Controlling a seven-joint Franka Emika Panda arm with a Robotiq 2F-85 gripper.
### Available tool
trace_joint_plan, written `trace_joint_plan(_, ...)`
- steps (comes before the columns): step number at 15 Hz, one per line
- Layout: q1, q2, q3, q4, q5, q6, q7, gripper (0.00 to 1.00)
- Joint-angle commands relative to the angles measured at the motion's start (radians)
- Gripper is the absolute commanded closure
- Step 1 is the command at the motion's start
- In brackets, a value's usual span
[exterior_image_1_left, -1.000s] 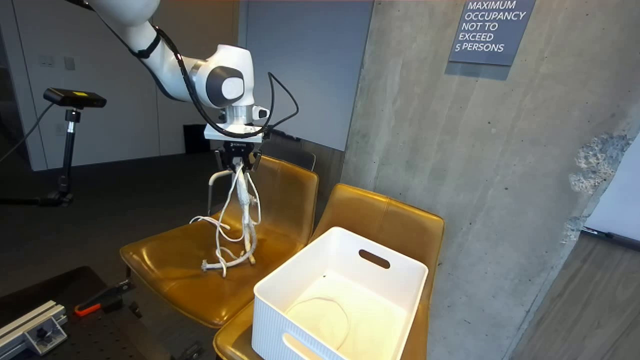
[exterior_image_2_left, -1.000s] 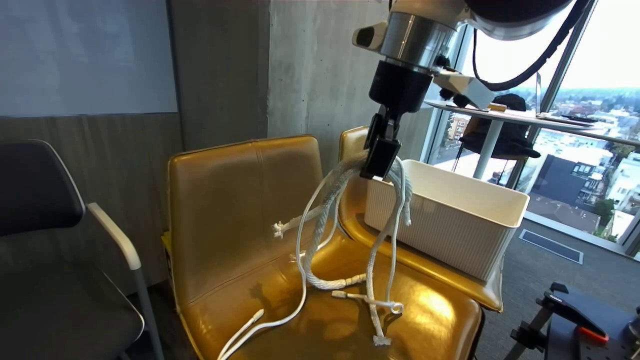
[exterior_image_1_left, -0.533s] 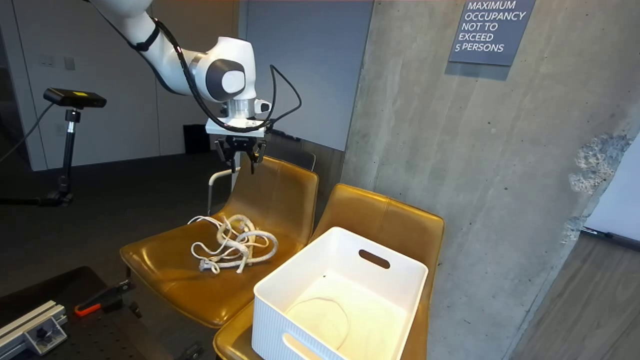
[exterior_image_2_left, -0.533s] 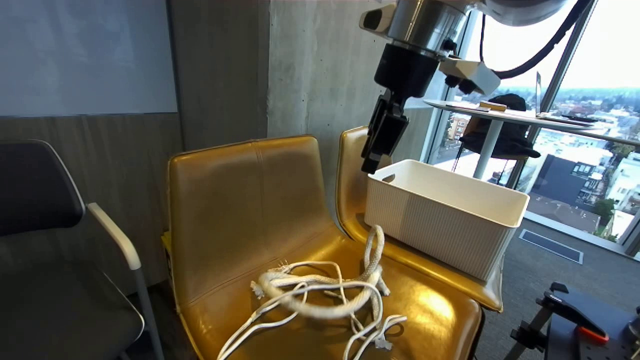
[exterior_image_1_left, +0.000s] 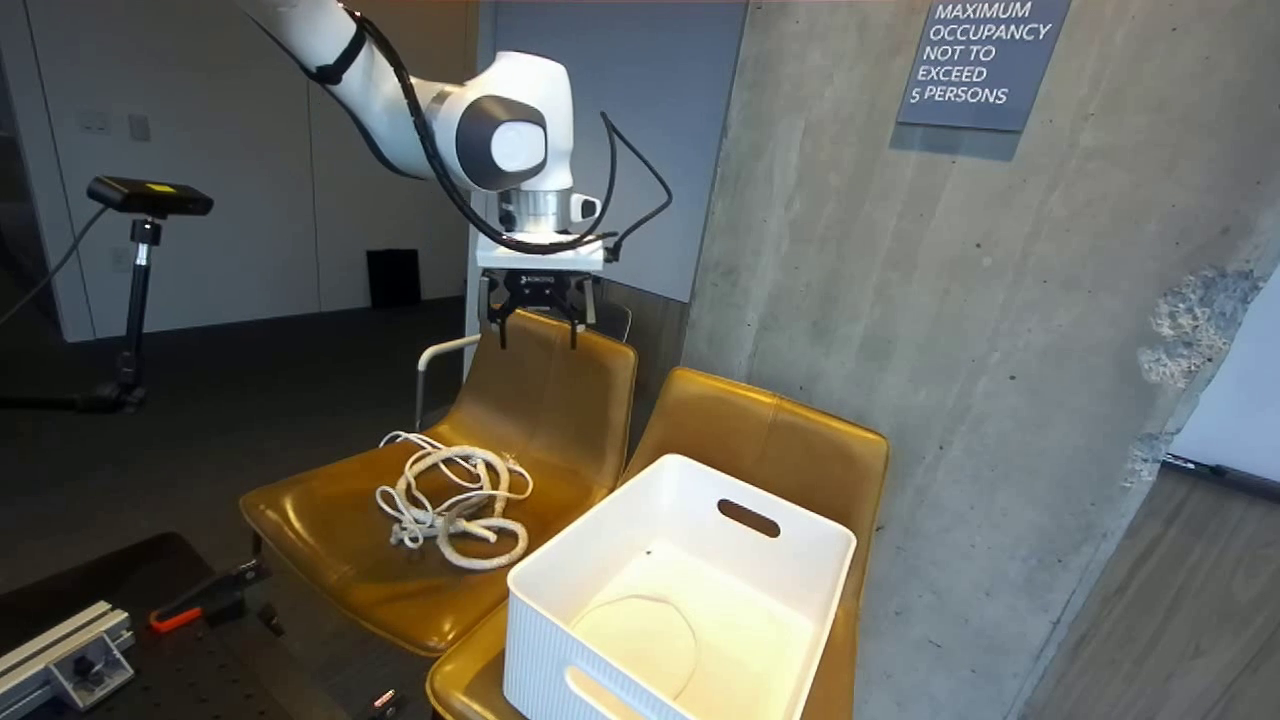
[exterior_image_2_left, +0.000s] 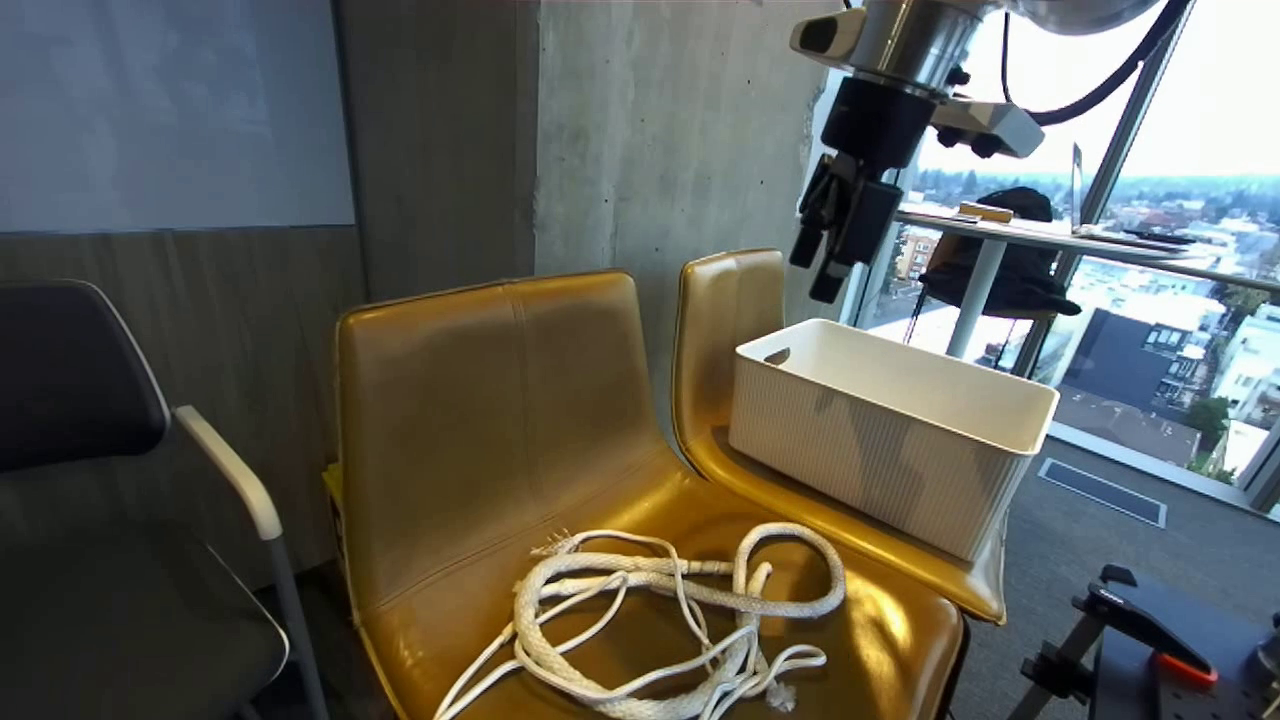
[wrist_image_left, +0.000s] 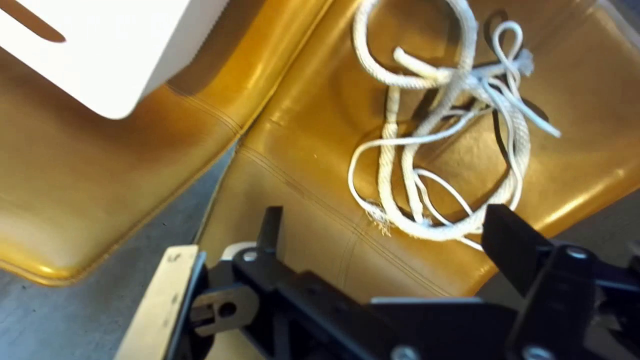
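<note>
White braided rope, thick lengths tangled with thin cords, has just dropped free: in an exterior view it lies heaped on the seat of a glossy tan leather-look chair, while the black two-finger gripper hangs high above it, jaws spread wide with nothing between them. I read that as the hold being over, the rope left beside, not inside, the white rectangular ribbed plastic bin. A second ago the rope dangled there from narrowed jaws; since then the white robot arm has risen slightly and shifted toward the bin's side. In an exterior view, the rope's wide loop nearest the bin, upright half a second ago, now lies down on the seat, and the gripper touches nothing. In the wrist view, black fingers stand at either side, well apart; one overlaps a little rope in the picture, though both exterior views show the rope far below.
</note>
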Motion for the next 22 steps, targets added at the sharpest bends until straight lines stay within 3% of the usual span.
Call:
trace_joint_plan(1,-0.069,-0.024,-0.058,-0.047,-0.004,-0.024,-0.147,0.00)
trace_joint_plan(11,-0.249,0.081,-0.213,-0.120,-0.023,0.097,-0.513,0.00)
trace_joint_plan(18,-0.264,0.209,-0.216,-0.148,-0.101,0.227,-0.628,0.00)
trace_joint_plan(22,-0.271,0.297,-0.232,-0.106,-0.188,0.261,-0.653,0.00)
